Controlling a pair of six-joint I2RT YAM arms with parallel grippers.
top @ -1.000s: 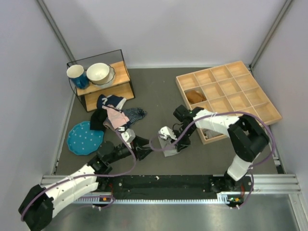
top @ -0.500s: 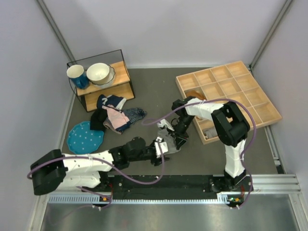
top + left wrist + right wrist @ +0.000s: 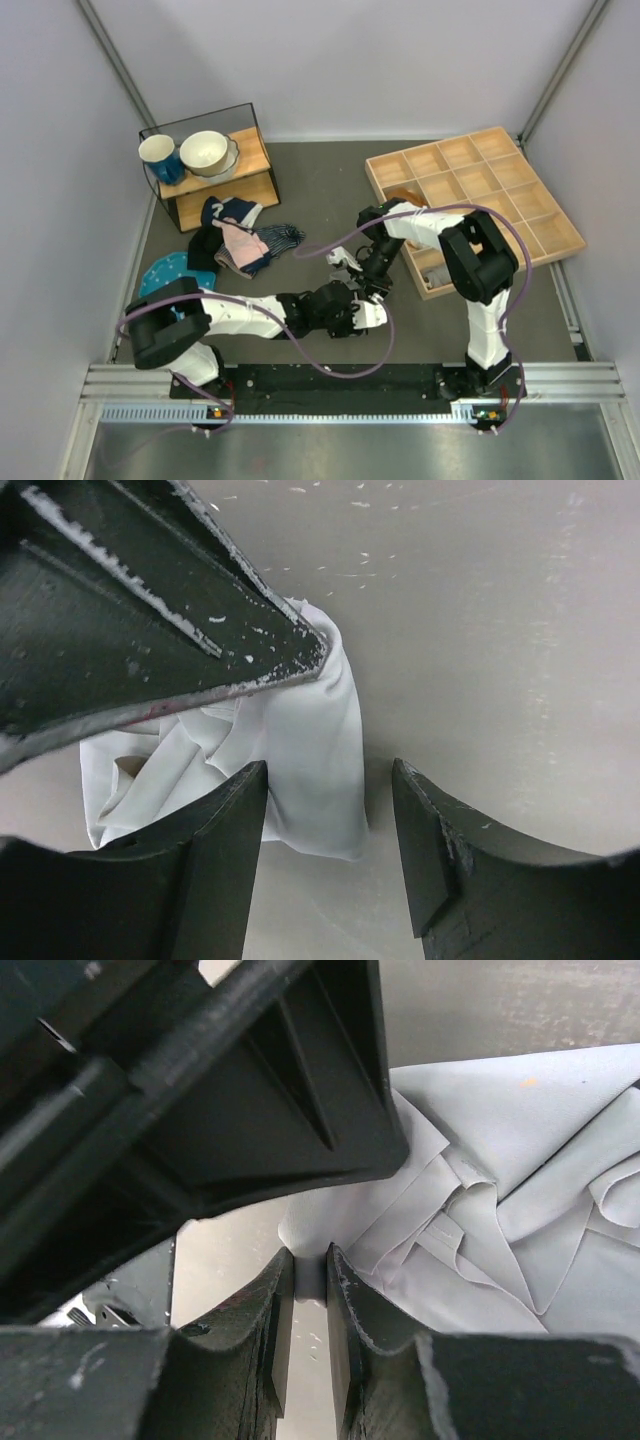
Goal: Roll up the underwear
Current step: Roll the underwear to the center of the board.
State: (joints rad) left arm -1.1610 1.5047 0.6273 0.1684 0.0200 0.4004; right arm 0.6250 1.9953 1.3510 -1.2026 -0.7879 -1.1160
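**Right fingers pinch a fold; left fingers spread at the cloth's edge**

My right gripper [image 3: 308, 1256] is clamped almost flat, with only a thin fold of the underwear [image 3: 500, 1190] caught between the pads. The rest of the pale grey cloth lies in creased layers to the right of those fingers and beyond them, on the table [image 3: 470, 1010].

My left gripper [image 3: 328, 780] stands wide apart and grasps nothing. A corner of the bunched cloth reaches into the gap between its fingertips. The cloth's lower edge runs behind one finger [image 3: 200, 880], and I cannot tell whether they touch. The other finger [image 3: 470, 880] stands just clear of it over bare table.

In each wrist view the other gripper's dark body fills the upper left and covers part of the cloth.

From above, my two grippers meet near the middle of the table, toward its near edge, and between them they hide the underwear almost entirely. Farther off to the right sits a wooden compartment tray [image 3: 503, 176]. To the left lies a heap of garments [image 3: 240, 240], and behind it a shelf [image 3: 215, 185] carries a cup [image 3: 158, 155] and a bowl [image 3: 205, 150].
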